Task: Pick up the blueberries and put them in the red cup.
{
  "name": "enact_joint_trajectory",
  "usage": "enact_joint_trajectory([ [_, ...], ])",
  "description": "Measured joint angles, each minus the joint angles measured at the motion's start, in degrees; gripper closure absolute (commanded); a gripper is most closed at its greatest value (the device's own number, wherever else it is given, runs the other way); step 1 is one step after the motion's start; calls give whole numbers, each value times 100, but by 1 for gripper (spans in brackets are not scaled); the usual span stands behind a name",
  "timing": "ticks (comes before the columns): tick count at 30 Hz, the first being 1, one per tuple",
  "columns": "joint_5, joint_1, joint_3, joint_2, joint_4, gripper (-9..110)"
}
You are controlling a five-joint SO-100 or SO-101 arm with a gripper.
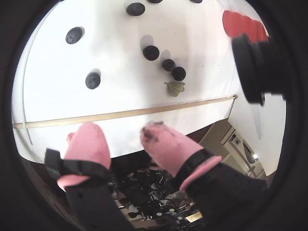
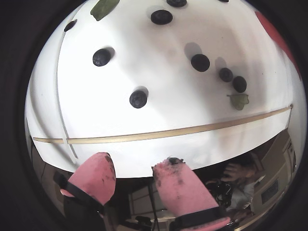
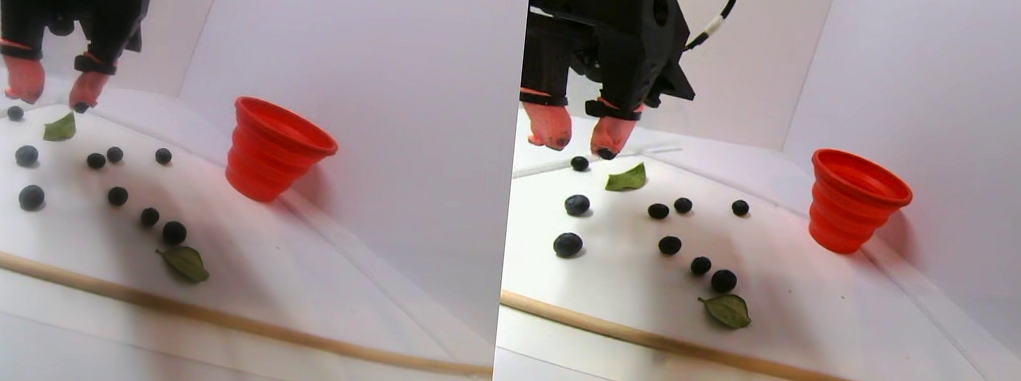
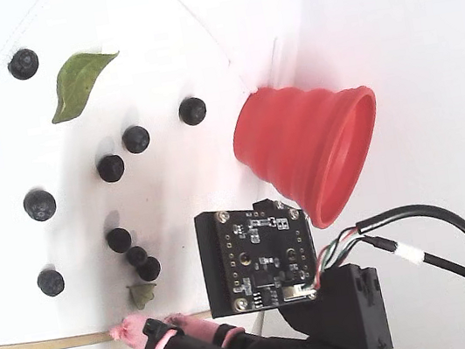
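Observation:
Several blueberries [image 1: 151,52] [image 2: 138,98] [image 3: 32,197] [image 4: 40,205] lie scattered on a white sheet [image 3: 282,269]. The red cup [image 3: 278,153] [image 4: 308,149] stands upright beside them, its ridged sides widening to the rim; only its edge shows in both wrist views [image 1: 243,24] [image 2: 276,33]. My gripper [image 1: 122,131] [image 2: 137,161] [image 3: 56,94] hangs in the air above the sheet, open. Its pink fingertips [image 2: 171,168] carry dark stains, and nothing is between them. No berry touches it. In the fixed view, both pink fingertips show near the stick.
A thin wooden stick [image 1: 125,114] [image 3: 109,291] [image 4: 38,345] lies along one edge of the sheet. Two green leaves [image 3: 185,263] [image 3: 59,127] [image 4: 76,82] rest among the berries. A black camera module [image 1: 260,67] and a circuit board [image 4: 259,259] ride on the arm.

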Motion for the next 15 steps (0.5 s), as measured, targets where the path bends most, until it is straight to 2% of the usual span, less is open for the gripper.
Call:
enact_joint_trajectory([
  [15,-387,-132,-158,-1002,-896,85],
])
